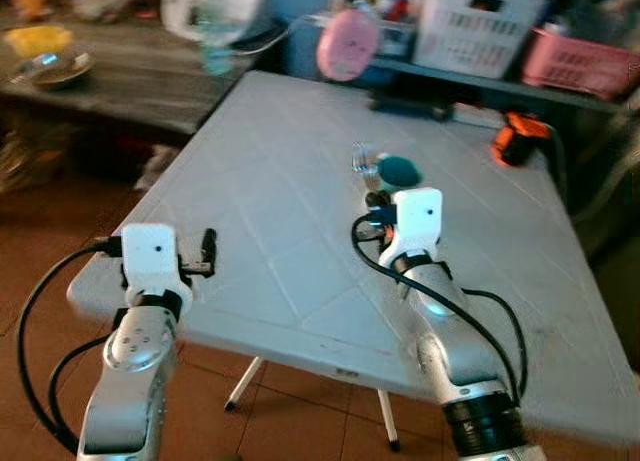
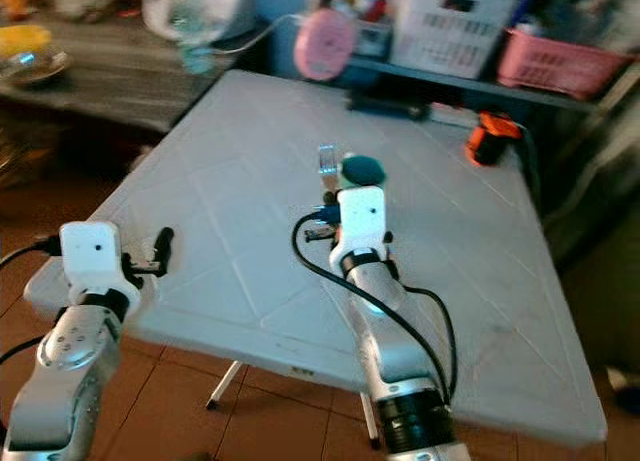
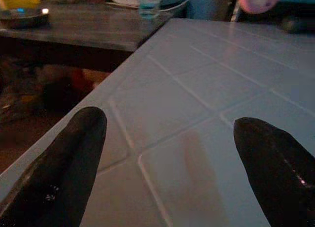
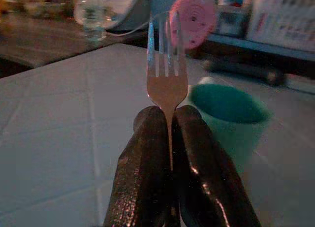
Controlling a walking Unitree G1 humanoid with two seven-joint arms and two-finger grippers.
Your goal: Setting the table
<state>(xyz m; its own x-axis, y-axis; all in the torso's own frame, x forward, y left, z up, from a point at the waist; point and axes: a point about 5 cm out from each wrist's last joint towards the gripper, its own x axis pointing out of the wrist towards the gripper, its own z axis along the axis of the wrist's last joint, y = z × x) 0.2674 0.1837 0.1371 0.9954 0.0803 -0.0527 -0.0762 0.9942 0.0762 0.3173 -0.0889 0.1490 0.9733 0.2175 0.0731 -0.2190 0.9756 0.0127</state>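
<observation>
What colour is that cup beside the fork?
Teal green; the cup shows best in the right wrist view.

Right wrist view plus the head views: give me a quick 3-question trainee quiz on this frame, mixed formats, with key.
1. True or false: the right hand is shut on a fork with the tines pointing away from the wrist.
2. Multiple choice: what stands on the white table just beyond the fork?
A. a teal cup
B. a red plate
C. a yellow bowl
3. Fill in: the fingers of the left hand, near the table's edge, are ____ with nothing between them.

Key: 1 true; 2 A; 3 open
</observation>
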